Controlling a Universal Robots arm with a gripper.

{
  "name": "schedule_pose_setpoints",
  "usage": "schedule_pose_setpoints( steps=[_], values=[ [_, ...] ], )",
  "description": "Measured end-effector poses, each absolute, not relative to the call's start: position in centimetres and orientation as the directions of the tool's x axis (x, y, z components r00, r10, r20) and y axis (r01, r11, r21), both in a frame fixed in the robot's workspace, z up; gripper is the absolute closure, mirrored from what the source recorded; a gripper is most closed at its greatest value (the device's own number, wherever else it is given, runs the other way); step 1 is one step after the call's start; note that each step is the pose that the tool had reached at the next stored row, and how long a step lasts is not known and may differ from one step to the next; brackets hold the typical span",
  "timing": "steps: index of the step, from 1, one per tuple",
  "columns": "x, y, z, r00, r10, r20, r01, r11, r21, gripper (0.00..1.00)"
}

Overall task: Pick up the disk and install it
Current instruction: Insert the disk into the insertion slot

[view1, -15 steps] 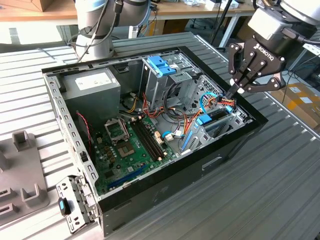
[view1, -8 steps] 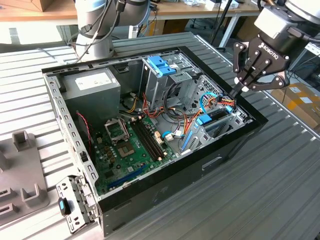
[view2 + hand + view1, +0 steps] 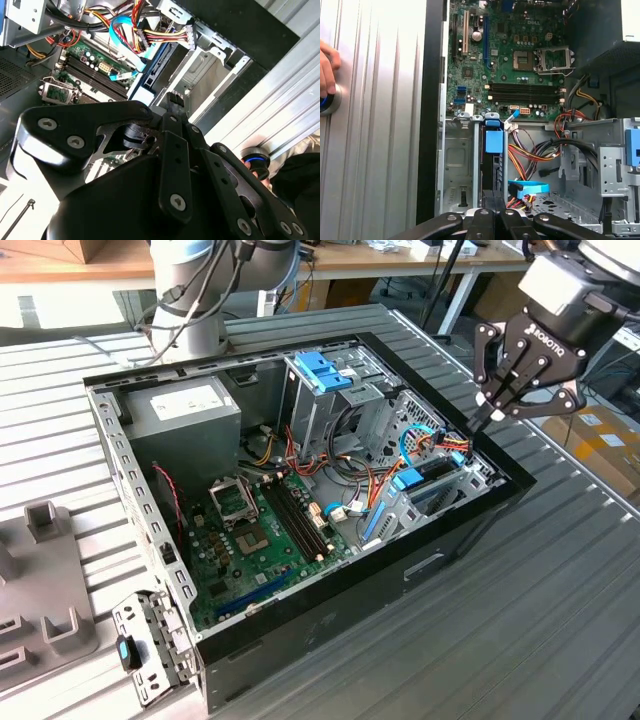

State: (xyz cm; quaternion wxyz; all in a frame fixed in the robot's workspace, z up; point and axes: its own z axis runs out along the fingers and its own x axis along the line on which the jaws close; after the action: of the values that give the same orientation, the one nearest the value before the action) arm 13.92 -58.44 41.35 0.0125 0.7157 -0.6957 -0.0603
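At the gripper (image 3: 492, 412), the fingers are drawn together and clamp nothing. The tips hang over a corner of the case (image 3: 432, 100), just above its rim.

Directly below the tips, the disk (image 3: 492, 172) stands on edge in the bay (image 3: 457, 160), with its blue tab (image 3: 495, 141) at the end toward the board (image 3: 520, 50). Gripper and disk are apart. The disk sits between the bay walls and appears inserted; whether it is fully seated cannot be told.

Just beside the disk, on the side away from the case wall, lie a bundle of orange, yellow and red wires (image 3: 530, 150) and a blue cable (image 3: 530, 189). Both are near the line below the fingers.

Beyond the bay lies the board. Past it, well apart from the gripper, sits the power supply (image 3: 185, 415).

Outside the case, on the table (image 3: 380, 150), a person's hand (image 3: 325, 67) rests at a lit button (image 3: 329, 100).

Probable hazards from this position:

- Snagged wiring. A descent slightly toward the wire side would likely catch the bundle or the blue cable and pull a connector loose.
- Bay contact. The slot is narrow, so a descent slightly off line would likely set the tips on a bay wall or the case rim instead of the disk.
- Skewed disk. A push on one end only could tilt the disk in its rails and jam it.
- Partial seating. If the disk is not home, its connector may stay unmated.
- Hand nearby. A sideways sweep out of the case could pass near the person's hand.
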Motion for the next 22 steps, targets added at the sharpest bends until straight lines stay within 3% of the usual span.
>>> schedule_pose_setpoints(
  steps=[22],
  values=[
    [18.2, -58.4, 41.3, 0.024, -0.997, -0.069, -0.994, -0.032, 0.107, 0.89]
  ],
)
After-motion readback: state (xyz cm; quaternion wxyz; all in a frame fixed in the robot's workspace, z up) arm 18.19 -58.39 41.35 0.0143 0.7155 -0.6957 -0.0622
